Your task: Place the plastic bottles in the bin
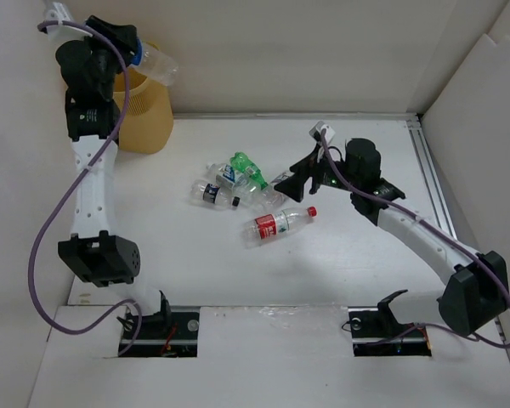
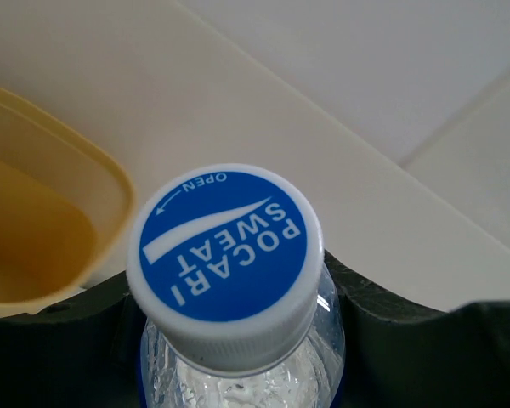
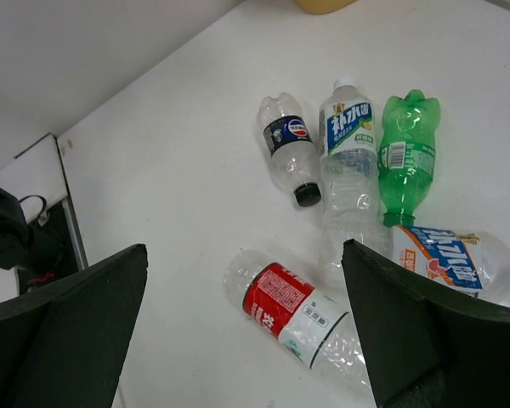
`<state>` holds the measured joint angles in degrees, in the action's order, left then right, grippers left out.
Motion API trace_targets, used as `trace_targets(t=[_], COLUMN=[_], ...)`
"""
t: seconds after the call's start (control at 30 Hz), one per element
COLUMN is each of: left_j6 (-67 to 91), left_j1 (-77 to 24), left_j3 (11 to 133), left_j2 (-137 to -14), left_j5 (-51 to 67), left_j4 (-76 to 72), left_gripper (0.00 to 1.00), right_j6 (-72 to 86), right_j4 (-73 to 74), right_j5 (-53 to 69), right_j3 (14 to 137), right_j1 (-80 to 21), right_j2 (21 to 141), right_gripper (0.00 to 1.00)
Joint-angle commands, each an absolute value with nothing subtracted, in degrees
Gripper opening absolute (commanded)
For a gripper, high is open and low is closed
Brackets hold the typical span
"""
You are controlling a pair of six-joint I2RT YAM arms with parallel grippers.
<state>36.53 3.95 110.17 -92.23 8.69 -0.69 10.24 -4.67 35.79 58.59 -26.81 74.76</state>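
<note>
Your left gripper point(image 1: 134, 51) is gripping a clear Pocari Sweat bottle point(image 2: 223, 255) by the body, its dark fingers point(image 2: 382, 319) pressing in below the blue-and-white cap. It is holding the bottle high at the far left corner, right by the rim of the yellow-orange bin point(image 1: 144, 119). In the left wrist view the bin's opening is sitting off to the left of the cap. Your right gripper point(image 1: 293, 183) is hovering with its jaws spread wide and nothing between them, above the other bottles lying on the white table point(image 1: 195, 272). A red-labelled bottle point(image 3: 293, 310) is lying nearest below it. Beyond, a black-capped Pepsi bottle point(image 3: 289, 149), a blue-and-white-labelled bottle point(image 3: 348, 144) and a green bottle point(image 3: 405, 157) are lying side by side, with an orange-and-blue-labelled one point(image 3: 450, 259) just beside the green one's cap.
</note>
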Motion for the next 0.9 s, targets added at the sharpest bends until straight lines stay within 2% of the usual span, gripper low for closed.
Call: trace_targets(t=[0.0,0.17,0.27,0.47,0.5,0.53,0.57,0.6,0.63,0.87], left_j6=[37.53,32.45,30.68,30.94,30.07,30.06,30.06,30.06,30.06,31.11], left_j1=[6.76,7.56,8.09,10.63,10.63,10.63,10.63,10.63,10.63,11.69], left_j3=[113.64,111.99,111.18,124.43,128.11,130.15,132.25,134.45,137.95,140.62], left_j2=[-94.39,-97.12,-100.45,-114.06,-115.74,-119.15,-120.92,-122.42,-123.74,-127.18], left_j5=[-0.77,-15.16,-19.05,-21.80,-20.93,-20.05,-20.04,-20.04,-19.43,-16.44], left_j4=[-6.67,-16.49,-20.03,-16.44,-16.44,-15.57,-14.86,-13.90,-13.28,-14.77], left_gripper=[0.00,0.00,0.00,0.00,0.05,0.15,0.31,0.76,1.00,1.00], right_j6=[7.38,6.77,6.77,8.17,8.17,8.17,8.17,8.17,8.17,8.17], right_j4=[-5.71,-5.71,-6.32,-10.98,-11.94,-11.95,-12.56,-12.57,-12.57,-8.45], right_j5=[36.74,35.33,32.44,31.90,31.90,31.90,31.38,30.85,29.89,20.32], right_j3=[57.22,55.99,54.76,51.86,51.86,51.86,51.86,51.86,51.86,53.08], right_j1=[-26.81,-29.26,-32.25,-37.52,-37.53,-38.40,-38.93,-38.94,-38.94,-39.46], right_j2=[74.53,74.53,74.53,76.19,76.72,77.60,77.61,78.30,78.31,79.45], right_gripper=[1.00,1.00,1.00,1.00,1.00,1.00,1.00,1.00,1.00,1.00])
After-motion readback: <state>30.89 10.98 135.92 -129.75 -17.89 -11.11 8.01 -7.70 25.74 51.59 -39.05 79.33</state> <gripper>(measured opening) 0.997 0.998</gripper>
